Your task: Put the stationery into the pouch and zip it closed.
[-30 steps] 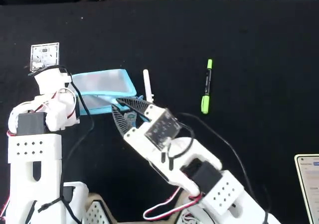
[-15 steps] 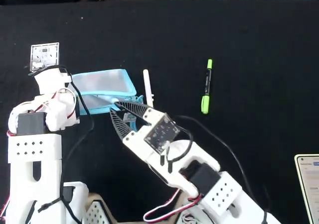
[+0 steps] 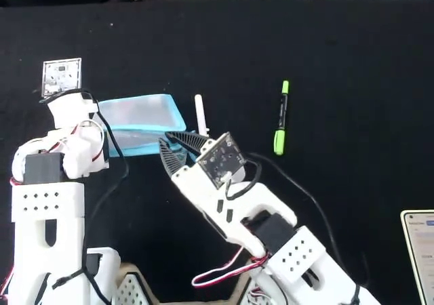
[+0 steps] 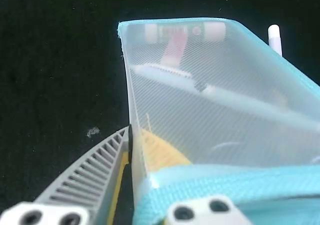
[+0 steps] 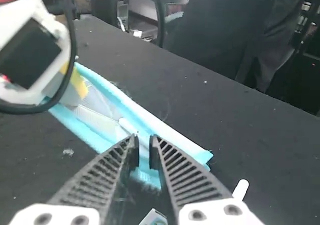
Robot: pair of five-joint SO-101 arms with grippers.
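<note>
The translucent pouch (image 3: 139, 118) with teal trim lies left of centre, with pens and my left gripper's yellow finger showing through its wall (image 4: 210, 100). My left gripper (image 3: 102, 141) is shut on the pouch's left end, one grey finger (image 4: 85, 185) against the wall. My right gripper (image 3: 178, 148) sits at the pouch's right front corner. Its jaws are almost together above the teal edge (image 5: 125, 127). A white pen (image 3: 201, 114) lies just right of the pouch. A green highlighter (image 3: 280, 118) lies farther right.
A small white plate sits on the left arm. A phone (image 3: 420, 251) pokes in at the right edge. The left arm's body (image 5: 30, 45) stands at the left edge. Black table stretches open to the back and right.
The right gripper's fingers have shifted a little toward the pouch's right end. The pouch's front opening looks about the same. The left arm has stayed put.
</note>
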